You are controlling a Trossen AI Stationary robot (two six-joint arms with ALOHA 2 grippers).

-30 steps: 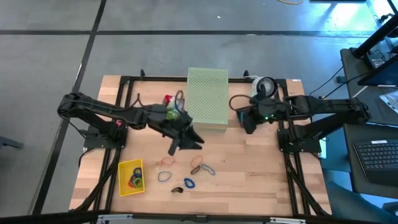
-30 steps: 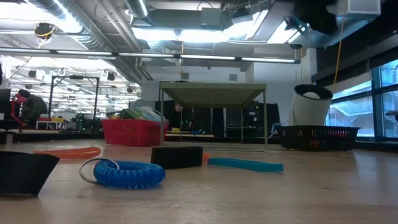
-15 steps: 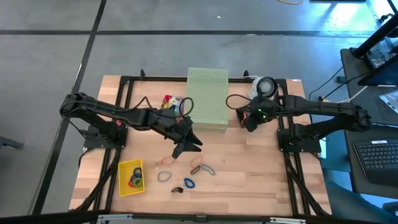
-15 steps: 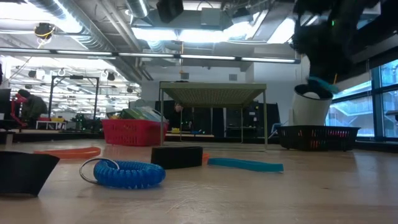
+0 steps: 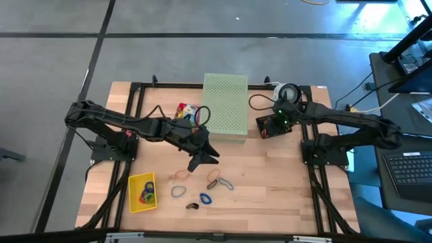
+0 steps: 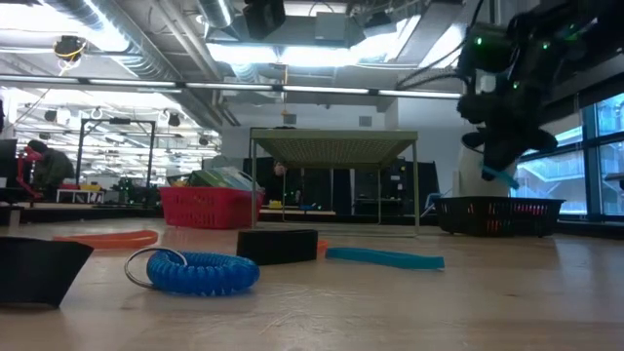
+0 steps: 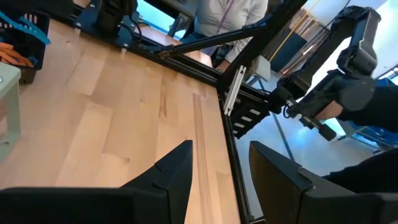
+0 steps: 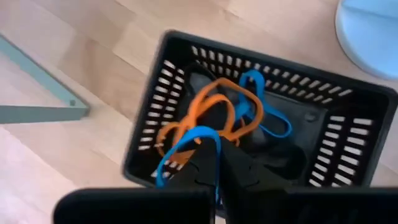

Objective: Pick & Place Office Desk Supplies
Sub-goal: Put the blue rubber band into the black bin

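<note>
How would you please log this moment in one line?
right gripper: shut on blue rubber band, above black basket | left gripper: open, empty, mid-table

An open-plan robotics lab: bare silver ceiling ducts [image 6: 146, 58], grey concrete floor [image 5: 202, 47], far cluttered workbenches [image 6: 97, 190].

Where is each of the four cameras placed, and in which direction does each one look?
High view: overhead, straight down on the table; both arms, left claw, right claw.
Low view: table height, level across it; blue coil loop near, right claw above.
Left wrist view: on the left arm, over bare wood; its open fingers.
Right wrist view: on the right arm, down into the black basket; its shut claw pinches a blue band.
Shared: low and right wrist views show the basket.
</note>
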